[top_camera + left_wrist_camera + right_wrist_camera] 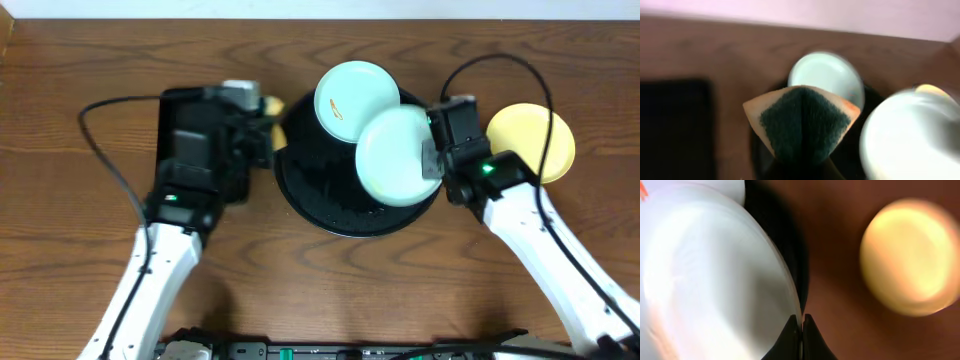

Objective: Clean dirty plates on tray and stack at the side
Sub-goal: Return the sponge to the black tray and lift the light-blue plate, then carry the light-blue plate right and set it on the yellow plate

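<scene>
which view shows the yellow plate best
Overhead: the yellow plate sits nearly whole and sharp on the table, right of the tray. Right wrist shows it blurred; left wrist catches only a sliver of its rim.

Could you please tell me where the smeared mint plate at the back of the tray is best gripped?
Pinch the smeared plate by its thin rim at the far-left edge, coming from the far side: it seems to jut past the black tray there, while the held plate in the right end effector overlaps its near-right edge.
</scene>
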Controlling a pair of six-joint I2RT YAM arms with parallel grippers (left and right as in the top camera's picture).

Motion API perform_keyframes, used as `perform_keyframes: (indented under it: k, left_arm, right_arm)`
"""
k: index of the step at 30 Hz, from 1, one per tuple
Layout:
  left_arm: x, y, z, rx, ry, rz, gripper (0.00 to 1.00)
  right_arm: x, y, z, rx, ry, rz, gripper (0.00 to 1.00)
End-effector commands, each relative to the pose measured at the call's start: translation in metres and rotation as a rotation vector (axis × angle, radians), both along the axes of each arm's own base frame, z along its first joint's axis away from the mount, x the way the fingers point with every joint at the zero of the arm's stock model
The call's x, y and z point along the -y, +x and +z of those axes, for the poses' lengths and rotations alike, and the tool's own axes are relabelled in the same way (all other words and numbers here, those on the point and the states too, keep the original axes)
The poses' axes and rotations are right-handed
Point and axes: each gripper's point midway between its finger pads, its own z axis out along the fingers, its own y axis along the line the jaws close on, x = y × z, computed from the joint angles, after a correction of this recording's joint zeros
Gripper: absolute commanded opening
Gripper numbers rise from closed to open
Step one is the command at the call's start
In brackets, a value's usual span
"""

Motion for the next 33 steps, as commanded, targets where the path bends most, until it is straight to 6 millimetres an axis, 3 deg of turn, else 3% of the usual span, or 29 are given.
perform_keyframes:
  k: [1, 4, 6, 9, 10, 14, 20, 21, 24, 27, 29, 33]
  left_arm:
    - [-0.017, -0.020, -0.023, -0.203, -0.162, 0.018, 0.08]
    - [-0.036, -0.033, -0.043, -0.327, -0.201, 0.067, 0.07]
    - [-0.048, -0.041, -0.053, -0.392, -0.232, 0.099, 0.08]
    - [-0.066, -0.047, -0.060, -0.446, -0.268, 0.154, 0.08]
    - [-0.068, -0.049, -0.061, -0.454, -0.279, 0.158, 0.08]
    - [-0.065, -0.052, -0.056, -0.451, -0.324, 0.118, 0.08]
    - [-0.066, -0.052, -0.055, -0.451, -0.328, 0.118, 0.08]
    - [-0.066, -0.052, -0.055, -0.451, -0.328, 0.118, 0.08]
    - [-0.066, -0.052, -0.056, -0.452, -0.328, 0.118, 0.08]
    - [-0.066, -0.054, -0.057, -0.463, -0.327, 0.118, 0.08]
    - [-0.065, -0.056, -0.058, -0.462, -0.312, 0.103, 0.08]
    - [-0.065, -0.056, -0.058, -0.461, -0.311, 0.102, 0.08]
  right_arm:
    - [0.012, 0.002, 0.053, 0.163, -0.255, -0.039, 0.01]
    - [0.013, -0.007, 0.074, 0.244, -0.430, -0.089, 0.01]
    - [0.004, -0.018, 0.099, 0.337, -0.576, -0.122, 0.01]
    - [-0.023, -0.040, 0.131, 0.499, -0.719, -0.171, 0.01]
    - [-0.031, -0.043, 0.133, 0.519, -0.732, -0.167, 0.01]
    - [-0.056, -0.044, 0.123, 0.543, -0.752, -0.130, 0.01]
    - [-0.070, -0.034, 0.106, 0.549, -0.764, -0.137, 0.01]
    - [-0.080, -0.027, 0.091, 0.500, -0.687, -0.063, 0.01]
    - [-0.092, -0.018, 0.070, 0.427, -0.528, 0.033, 0.01]
    - [-0.086, -0.011, 0.065, 0.384, -0.339, 0.027, 0.01]
    - [-0.074, 0.000, 0.062, 0.309, -0.110, 0.047, 0.01]
    - [-0.010, 0.026, 0.053, 0.196, 0.156, -0.037, 0.01]
